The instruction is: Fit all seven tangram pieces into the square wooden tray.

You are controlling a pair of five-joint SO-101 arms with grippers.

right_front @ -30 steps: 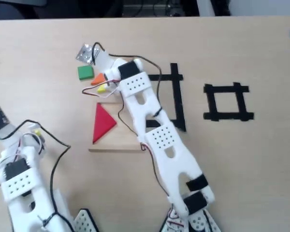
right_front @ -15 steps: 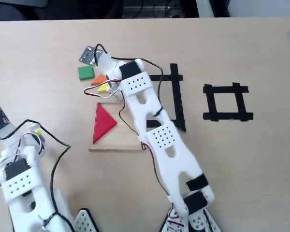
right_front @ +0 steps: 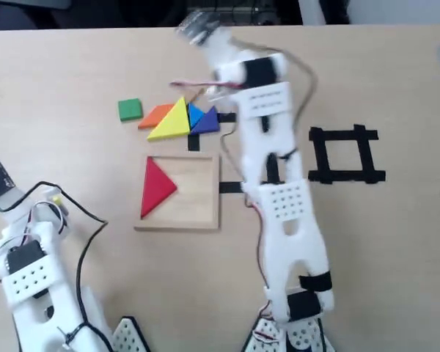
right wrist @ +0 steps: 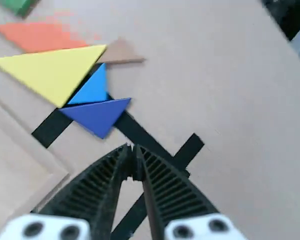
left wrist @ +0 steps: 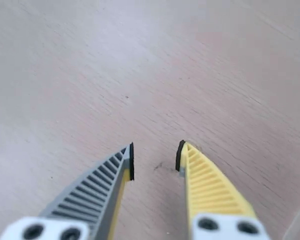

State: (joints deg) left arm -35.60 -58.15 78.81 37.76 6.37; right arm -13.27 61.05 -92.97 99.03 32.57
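Right wrist view shows your right gripper (right wrist: 132,150) clenched with nothing between its fingers, above black tape (right wrist: 149,141) near the dark blue triangle (right wrist: 97,115). The yellow triangle (right wrist: 50,70), light blue triangle (right wrist: 92,89) and orange piece (right wrist: 35,35) cluster just beyond the wooden tray (right_front: 177,226), which holds the red triangle (right_front: 156,187). Your left gripper (left wrist: 155,159) hangs released over the desk (left wrist: 140,60).

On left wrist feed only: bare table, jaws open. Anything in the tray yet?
Observer: One piece: the red triangle lies in the tray, at its left in the high view.
Operator: Where are the rest?
Observer: Loose on the table past the tray's far edge: green square, orange piece, yellow triangle, light blue triangle, dark blue triangle, tan triangle.
Operator: Right gripper holding anything?
Observer: No, the right gripper is shut on nothing, pointed at black tape.
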